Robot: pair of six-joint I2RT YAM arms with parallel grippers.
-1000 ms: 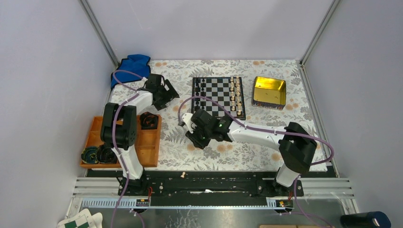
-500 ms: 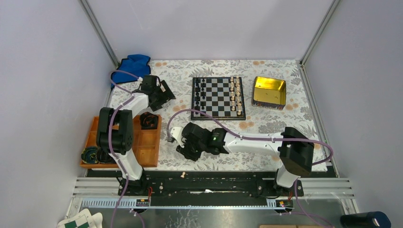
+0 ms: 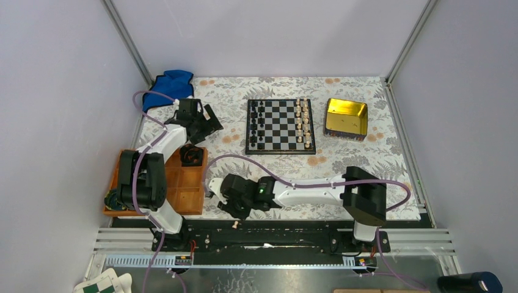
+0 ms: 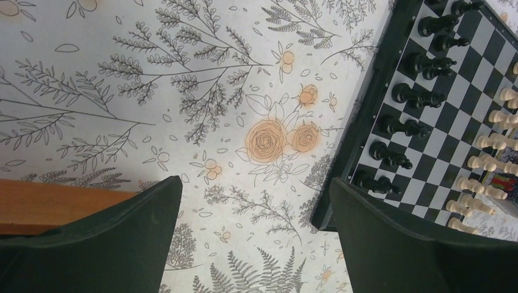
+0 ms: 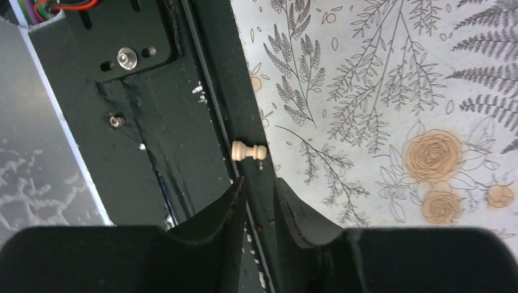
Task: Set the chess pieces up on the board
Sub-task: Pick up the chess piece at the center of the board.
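Chess pieces (image 4: pixel 409 94): small turned figures with round heads and flared feet; black ones stand along the left side of the board (image 3: pixel 281 125), pale-wood ones (image 4: pixel 488 162) along its right side
Stray pawn (image 5: pixel 249 151): pale wood, lying on its side on the black base rail (image 5: pixel 183 122) at the near edge of the cloth, well apart from the board
Board surface: square, black-and-white checks, black border, flat at the far centre of the table
Right gripper (image 5: pixel 259 207): black fingers a narrow slit apart, nothing between them, tips just short of the stray pawn
Left gripper (image 4: pixel 253 244): black fingers spread wide, empty, above the cloth left of the board
Cloth (image 4: pixel 183 91): white, printed with grey ferns and orange roses
Tray (image 3: pixel 189 189): orange-brown wood, divided into compartments, dark items inside, at the table's left edge
Tin (image 3: pixel 346 113): gold, rectangular, open, just right of the board
View differences: the right wrist view alone resolves the pawn's shape; the left wrist view alone resolves single piece profiles; the top view shows only rows
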